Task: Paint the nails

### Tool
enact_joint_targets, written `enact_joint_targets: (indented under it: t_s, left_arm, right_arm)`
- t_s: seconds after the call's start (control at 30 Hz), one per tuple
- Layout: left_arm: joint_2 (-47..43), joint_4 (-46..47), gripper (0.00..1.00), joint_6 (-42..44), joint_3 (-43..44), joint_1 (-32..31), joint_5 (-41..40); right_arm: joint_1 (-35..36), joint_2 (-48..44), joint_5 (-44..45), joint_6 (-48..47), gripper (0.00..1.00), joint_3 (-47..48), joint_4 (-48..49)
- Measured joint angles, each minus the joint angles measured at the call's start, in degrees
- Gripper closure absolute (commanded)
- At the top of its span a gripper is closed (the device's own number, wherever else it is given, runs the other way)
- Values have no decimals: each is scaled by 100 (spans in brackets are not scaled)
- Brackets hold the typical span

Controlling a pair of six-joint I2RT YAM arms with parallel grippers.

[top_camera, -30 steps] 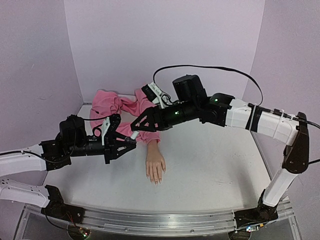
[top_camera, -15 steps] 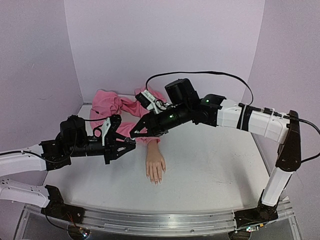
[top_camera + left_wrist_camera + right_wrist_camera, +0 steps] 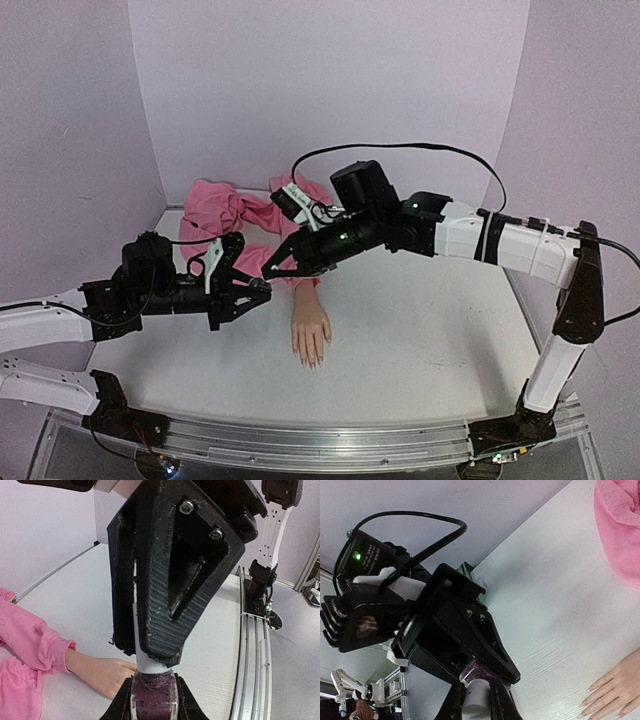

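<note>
Left gripper (image 3: 262,288) is clamped on a small polish bottle (image 3: 154,702) of rounded dark purple glass. It sits near the wrist of the mannequin hand (image 3: 311,335), probably braced so the other arm can work the top. Right gripper (image 3: 271,269) is pinched shut on the smooth white cylindrical cap (image 3: 149,661), likely to unscrew it. Nails (image 3: 312,362) are at the hand's near end, on the matte white table (image 3: 420,330). Soft pink sleeve (image 3: 240,215) is bunched beyond the wrist.

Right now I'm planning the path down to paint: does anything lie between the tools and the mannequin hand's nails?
Nothing visible does. The nails lie uncovered on the table; the pink sleeve stops at the wrist. The left tool grips the polish bottle, the right tool its white cap.
</note>
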Motion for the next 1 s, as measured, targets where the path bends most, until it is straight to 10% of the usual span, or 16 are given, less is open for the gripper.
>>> enact_joint_targets:
  t_s: [1.0]
  left_arm:
    - [109, -46, 100, 33, -2, -4, 7]
  right_arm:
    - [-2, -599, 291, -103, 100, -433, 173]
